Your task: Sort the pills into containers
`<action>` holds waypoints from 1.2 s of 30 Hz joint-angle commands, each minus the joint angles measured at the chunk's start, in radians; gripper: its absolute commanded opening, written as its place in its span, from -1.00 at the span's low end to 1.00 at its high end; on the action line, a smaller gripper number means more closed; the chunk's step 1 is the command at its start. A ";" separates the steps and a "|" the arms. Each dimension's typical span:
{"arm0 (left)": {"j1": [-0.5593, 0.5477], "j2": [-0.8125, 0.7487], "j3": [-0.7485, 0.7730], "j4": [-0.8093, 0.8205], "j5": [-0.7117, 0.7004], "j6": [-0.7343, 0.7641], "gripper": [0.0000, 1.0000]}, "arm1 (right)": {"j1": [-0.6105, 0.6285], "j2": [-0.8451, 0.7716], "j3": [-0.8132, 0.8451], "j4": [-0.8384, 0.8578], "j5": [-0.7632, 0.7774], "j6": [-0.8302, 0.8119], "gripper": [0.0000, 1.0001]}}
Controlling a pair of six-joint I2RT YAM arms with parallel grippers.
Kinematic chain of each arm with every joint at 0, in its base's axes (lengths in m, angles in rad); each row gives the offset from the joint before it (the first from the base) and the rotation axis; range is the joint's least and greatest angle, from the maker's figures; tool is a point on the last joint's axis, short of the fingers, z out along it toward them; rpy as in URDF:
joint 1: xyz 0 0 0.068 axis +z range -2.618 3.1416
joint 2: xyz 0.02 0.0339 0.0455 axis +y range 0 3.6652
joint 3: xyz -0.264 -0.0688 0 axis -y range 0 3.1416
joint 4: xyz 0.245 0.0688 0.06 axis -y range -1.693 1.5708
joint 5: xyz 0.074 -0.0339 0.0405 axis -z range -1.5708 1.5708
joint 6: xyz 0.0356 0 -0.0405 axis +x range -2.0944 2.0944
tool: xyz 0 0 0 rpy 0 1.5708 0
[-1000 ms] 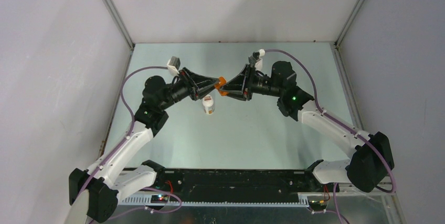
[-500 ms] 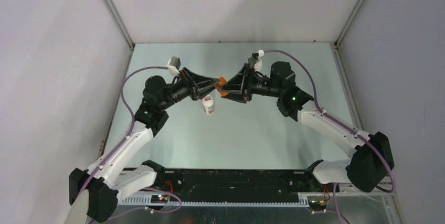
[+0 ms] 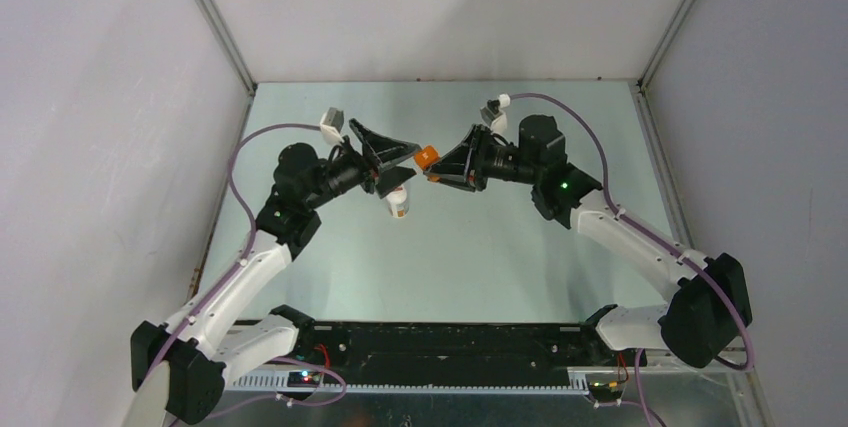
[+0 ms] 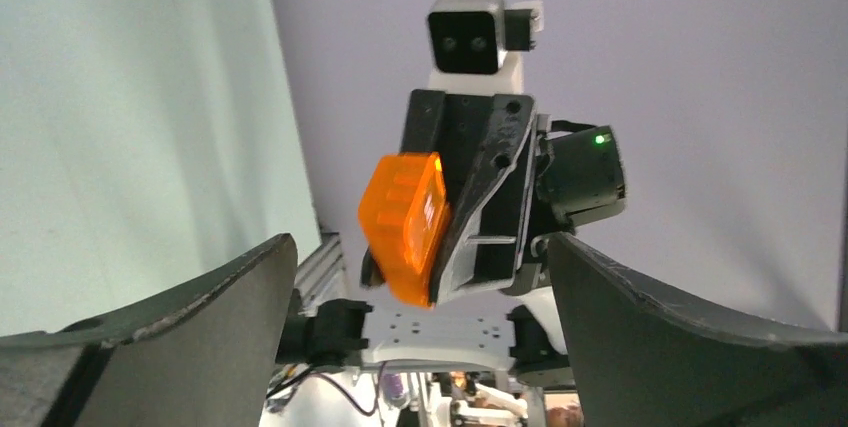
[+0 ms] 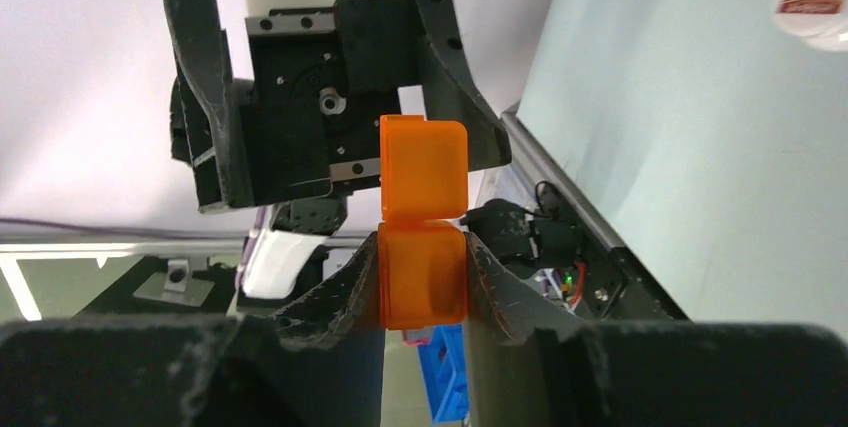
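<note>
Held: orange cup (image 5: 423, 277) clamped in right hand (image 3: 432, 169) above bench (image 3: 480, 257), closed end pointing past fingertips toward left hand (image 3: 408, 165). Left hand wide open, empty, facing cup, just apart. On bench below left hand: white pill bottle (image 3: 399, 205), nearer left arm.

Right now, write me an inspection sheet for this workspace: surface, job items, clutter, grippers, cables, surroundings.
Surface: pale green table top, no spills seen.
Job's things: orange cup held off the table with its lids shut; white pill bottle on the table below the left gripper, red-marked label showing. No loose pills seen.
Clutter: nothing seen.
Grippers: left gripper open and holding nothing, facing the cup; right gripper shut on the orange cup's body.
Cables: a purple cable loops along each arm, off the table; no snag seen.
Surroundings: plain pale walls on three sides.
</note>
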 commanded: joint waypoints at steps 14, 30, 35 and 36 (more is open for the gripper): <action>0.114 -0.167 0.054 -0.695 -0.326 0.579 0.99 | -0.247 0.164 -0.152 -0.107 0.098 -0.333 -0.28; 0.114 -0.241 0.158 -0.898 -0.379 0.727 0.99 | -0.251 0.503 -0.135 -0.035 0.087 -0.351 0.25; 0.114 -0.250 0.194 -0.958 -0.414 0.776 0.99 | -0.261 0.464 -0.121 -0.189 0.206 -0.441 0.37; 0.115 -0.255 0.204 -0.972 -0.433 0.781 0.99 | -0.262 0.444 -0.117 -0.234 0.220 -0.461 0.39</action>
